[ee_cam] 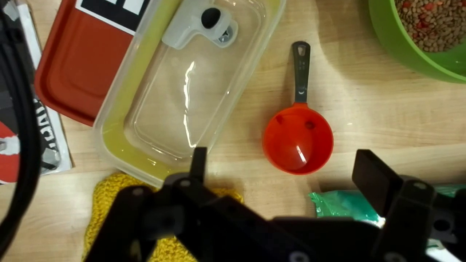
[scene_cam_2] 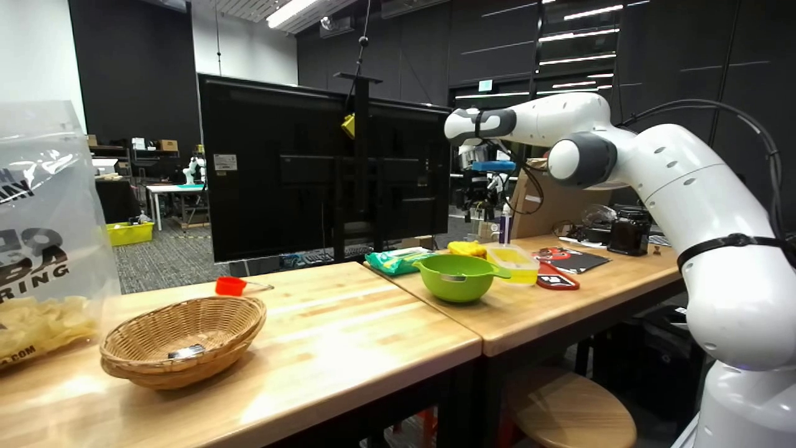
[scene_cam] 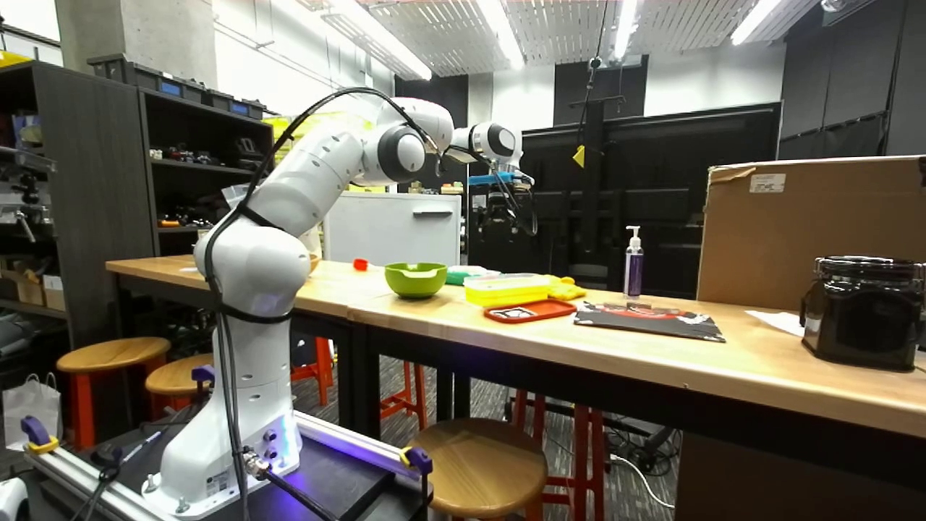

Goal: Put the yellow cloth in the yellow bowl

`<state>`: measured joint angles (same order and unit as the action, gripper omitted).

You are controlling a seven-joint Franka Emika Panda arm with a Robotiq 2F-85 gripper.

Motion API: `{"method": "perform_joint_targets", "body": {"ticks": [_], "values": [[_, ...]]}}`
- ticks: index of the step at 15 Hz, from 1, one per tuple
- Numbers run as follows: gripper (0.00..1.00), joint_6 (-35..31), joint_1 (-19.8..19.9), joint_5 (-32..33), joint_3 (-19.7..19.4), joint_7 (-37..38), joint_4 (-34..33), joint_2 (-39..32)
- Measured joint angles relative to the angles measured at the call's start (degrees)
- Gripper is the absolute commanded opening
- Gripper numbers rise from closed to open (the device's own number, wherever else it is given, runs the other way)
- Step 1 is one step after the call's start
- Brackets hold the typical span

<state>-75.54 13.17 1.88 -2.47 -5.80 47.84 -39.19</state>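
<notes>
Left to right: lime-green bowl (scene_cam: 416, 286), bare gripper (ee_cam: 281, 163), yellow cloth (scene_cam: 568, 290).
Bowl, not the task's yellow one, upright by the left end of its bench (scene_cam: 731, 359) section, grains (ee_cam: 433, 27) inside; mouth up. Gripper hangs above the bench, jaws apart, holding nothing, likely spread to straddle fabric. Pale yellow tub (scene_cam: 506, 291), taken as the task's bowl, next; then the cloth, limp by the far edge, outside the tub, probably best pinched from above. Contact with tub: cannot tell.
</notes>
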Motion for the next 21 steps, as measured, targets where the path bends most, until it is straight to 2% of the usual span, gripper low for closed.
{"method": "perform_joint_targets", "body": {"ticks": [7,12,16,21], "values": [[1.0,-11.82,1.24,-6.67,1.56,-2.01,-3.18,-5.15],[1.0,-18.92,2.26,-5.84,1.04,-6.05,-7.75,-10.57],[1.0,-23.72,4.91,-5.84,0.62,-8.02,-10.13,-15.02],[1.0,-25.78,8.16,-5.77,0.58,-10.78,-11.34,-19.54]]}}
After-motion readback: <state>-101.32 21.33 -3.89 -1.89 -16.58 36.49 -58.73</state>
